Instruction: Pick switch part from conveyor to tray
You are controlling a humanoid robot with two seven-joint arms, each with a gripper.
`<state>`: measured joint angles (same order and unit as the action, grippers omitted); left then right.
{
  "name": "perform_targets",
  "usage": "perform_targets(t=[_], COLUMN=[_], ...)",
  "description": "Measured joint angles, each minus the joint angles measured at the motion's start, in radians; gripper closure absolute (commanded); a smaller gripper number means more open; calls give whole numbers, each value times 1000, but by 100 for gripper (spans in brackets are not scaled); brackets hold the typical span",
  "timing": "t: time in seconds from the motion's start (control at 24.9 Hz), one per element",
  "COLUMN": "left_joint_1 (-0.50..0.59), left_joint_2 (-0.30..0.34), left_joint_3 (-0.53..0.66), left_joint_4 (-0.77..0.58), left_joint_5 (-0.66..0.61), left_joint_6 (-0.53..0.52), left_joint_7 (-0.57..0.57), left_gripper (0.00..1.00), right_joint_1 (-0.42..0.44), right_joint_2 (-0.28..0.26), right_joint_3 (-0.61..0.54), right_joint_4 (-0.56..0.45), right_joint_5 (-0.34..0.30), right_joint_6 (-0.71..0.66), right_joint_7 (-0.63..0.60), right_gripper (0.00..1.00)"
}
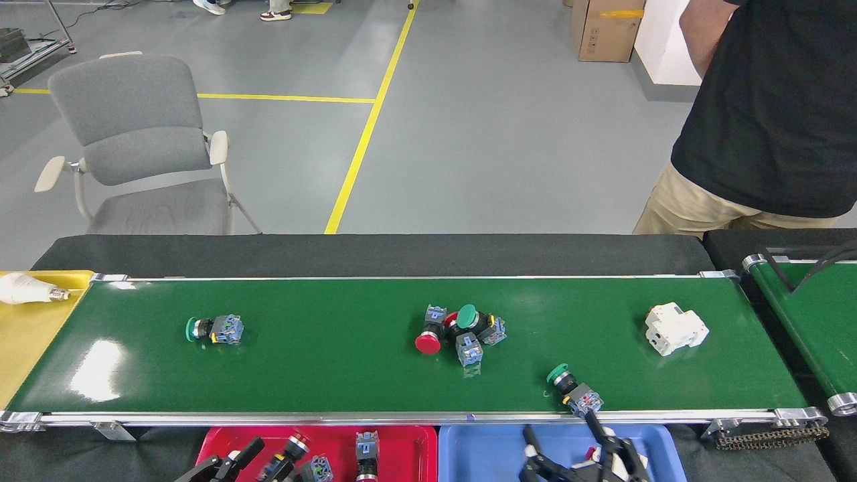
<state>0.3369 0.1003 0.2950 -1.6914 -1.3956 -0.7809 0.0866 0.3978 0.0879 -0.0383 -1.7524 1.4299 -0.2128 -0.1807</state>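
While both arms are sitting low at the bottom edge of the head view, the items are lying as follows.

Conveyor: running right to left, carrying all loose parts.
Green switch part, left: lying on its side, alone, near the belt's left end.
Cluster of switch parts: sitting mid-belt, red and green caps touching one another.
Green switch part, right: lying close to the near rail, just above the blue tray.
White breaker: resting toward the belt's right end, well apart from the cluster.
Red tray: sitting below the near rail, holding several switch parts.
Blue tray: sitting beside the red tray, to its right.
Left gripper: showing over the red tray, fingers spreading apart, holding nothing.
Right gripper: showing over the blue tray, fingers standing apart, empty.
Yellow tray: lying at the belt's left end, carrying a light bulb.
Person: standing behind the far right of the surface.
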Motion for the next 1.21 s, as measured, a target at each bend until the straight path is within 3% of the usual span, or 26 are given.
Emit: perform_targets(t=[0.12,0.32,0.64,0.72,0.92,1.04,1.21], left_joint_1=[-15,-50,-39,-41,-159,-271,-379], left_joint_2=[-29,-5,5,5,-4,-40,-65], left_joint_3=[54,82,70,18,-128,-193,-220], left_joint_4=[0,13,22,22,32,100,200], left_joint_5=[0,-13,-14,-14,-72,-162,-191], left_joint_6=[15,280,340,314,282,323,354], left_joint_7=[0,-1,1,4,-42,-74,-108], left_gripper=[0,0,0,0,0,0,0], right_joint_1=[-8,-109,-287,-333,-385,-386,-391], right_joint_2=[-2,-3,-2,-2,-3,-12,-16], right_joint_3=[1,84,220,275,346,356,371], right_joint_4=[1,37,168,217,255,256,255], right_joint_5=[3,45,61,62,59,57,57], right_joint_6=[19,47,113,170,237,236,187], right_joint_7=[-2,32,196,215,251,259,268], right_gripper=[0,0,1,13,77,90,93])
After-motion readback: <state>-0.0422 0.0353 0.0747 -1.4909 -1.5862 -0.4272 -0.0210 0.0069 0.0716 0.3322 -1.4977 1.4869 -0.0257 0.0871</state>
